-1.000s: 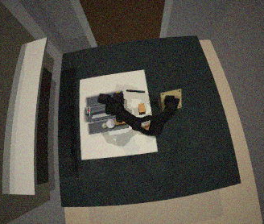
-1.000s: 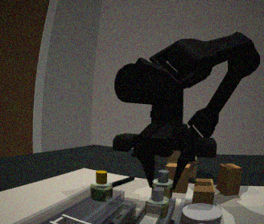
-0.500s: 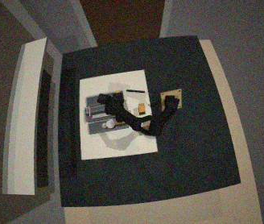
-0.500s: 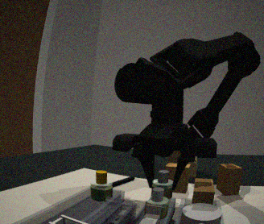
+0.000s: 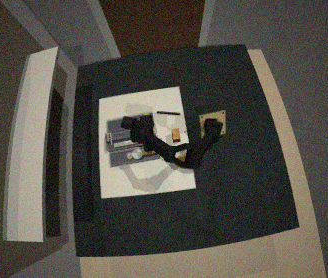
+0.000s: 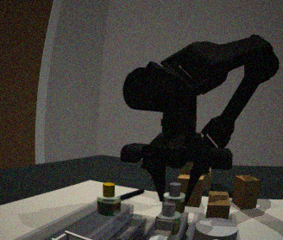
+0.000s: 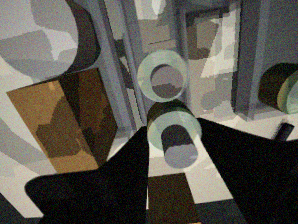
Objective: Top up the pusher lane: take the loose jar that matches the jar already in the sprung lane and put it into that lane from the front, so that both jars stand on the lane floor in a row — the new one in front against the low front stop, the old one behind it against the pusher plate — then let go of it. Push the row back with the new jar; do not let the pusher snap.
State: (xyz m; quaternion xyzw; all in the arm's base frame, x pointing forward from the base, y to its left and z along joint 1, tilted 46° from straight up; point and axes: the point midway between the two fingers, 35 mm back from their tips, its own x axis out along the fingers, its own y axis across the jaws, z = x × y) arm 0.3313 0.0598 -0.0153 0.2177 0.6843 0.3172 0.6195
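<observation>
My gripper (image 6: 175, 201) (image 7: 171, 126) is shut on a jar with a grey cap and pale green shoulder (image 6: 173, 197) (image 7: 159, 131). The held jar is at the front end of the sprung lane (image 7: 134, 60), upright or nearly so. The matching lane jar (image 6: 167, 219) (image 7: 145, 76) stands directly behind it, between the lane walls. The two look very close; whether they touch is unclear. I cannot tell whether the held jar's base rests on the lane floor. The front stop is hidden, and the pusher plate cannot be made out clearly.
A yellow-capped jar (image 6: 109, 205) stands in the outer lane. A pale round-topped object (image 6: 216, 228) (image 7: 37, 40) and an orange-brown block (image 7: 42, 122) stand on the other side. More blocks (image 6: 246, 192) (image 5: 176, 134) stand beyond the lanes. A black pen-like rod (image 5: 168, 113) (image 6: 133, 193) lies nearby.
</observation>
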